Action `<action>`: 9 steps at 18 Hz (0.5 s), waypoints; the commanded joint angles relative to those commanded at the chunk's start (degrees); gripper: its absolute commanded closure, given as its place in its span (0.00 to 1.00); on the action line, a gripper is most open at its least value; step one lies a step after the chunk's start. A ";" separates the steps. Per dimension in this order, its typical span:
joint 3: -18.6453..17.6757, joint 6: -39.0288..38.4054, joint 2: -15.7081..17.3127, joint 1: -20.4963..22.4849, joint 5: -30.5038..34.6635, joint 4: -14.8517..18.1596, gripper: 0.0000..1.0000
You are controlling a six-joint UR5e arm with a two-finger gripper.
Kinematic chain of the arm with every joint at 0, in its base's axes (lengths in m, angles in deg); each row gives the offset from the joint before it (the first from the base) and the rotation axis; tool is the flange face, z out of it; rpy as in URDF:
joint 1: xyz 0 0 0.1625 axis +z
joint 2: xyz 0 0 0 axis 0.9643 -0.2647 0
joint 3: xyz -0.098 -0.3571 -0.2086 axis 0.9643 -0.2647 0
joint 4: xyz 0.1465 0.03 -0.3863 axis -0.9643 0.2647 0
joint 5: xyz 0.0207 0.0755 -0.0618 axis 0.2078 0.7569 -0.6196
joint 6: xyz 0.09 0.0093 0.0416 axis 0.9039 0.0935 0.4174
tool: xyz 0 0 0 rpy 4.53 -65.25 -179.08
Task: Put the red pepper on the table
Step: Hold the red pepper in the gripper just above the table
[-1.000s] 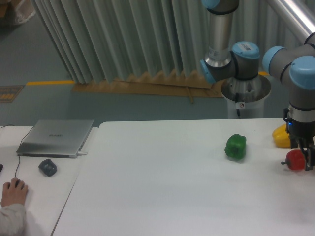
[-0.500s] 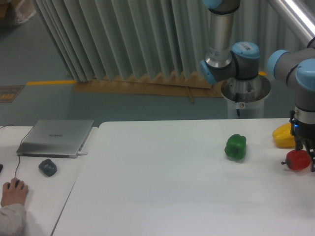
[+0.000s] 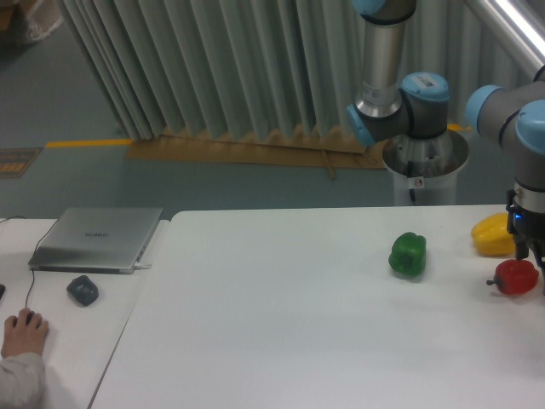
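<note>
The red pepper point(image 3: 515, 277) is at the far right of the white table point(image 3: 281, 324), on its surface, with its dark stem pointing left. My gripper point(image 3: 531, 268) comes down from above at the frame's right edge. Its fingers point(image 3: 521, 249) are open, well above the pepper. Part of the gripper is cut off by the frame edge. The yellow pepper point(image 3: 492, 235) lies just behind the red one. The green pepper point(image 3: 408, 254) stands further left.
The arm's base and a white pedestal point(image 3: 423, 170) stand behind the table's far edge. To the left is a smaller desk with a closed laptop point(image 3: 98, 239), a dark mouse-like object point(image 3: 83, 290) and a person's hand point(image 3: 24, 332).
My gripper has shifted slightly to the right. The red, green and yellow peppers have not moved.
</note>
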 joint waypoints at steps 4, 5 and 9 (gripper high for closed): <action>-0.53 0.09 -0.09 0.00 0.35 0.00 0.00; -0.53 -0.09 -0.18 0.00 0.44 0.09 0.00; -0.62 -0.09 -0.18 0.61 0.44 0.44 0.00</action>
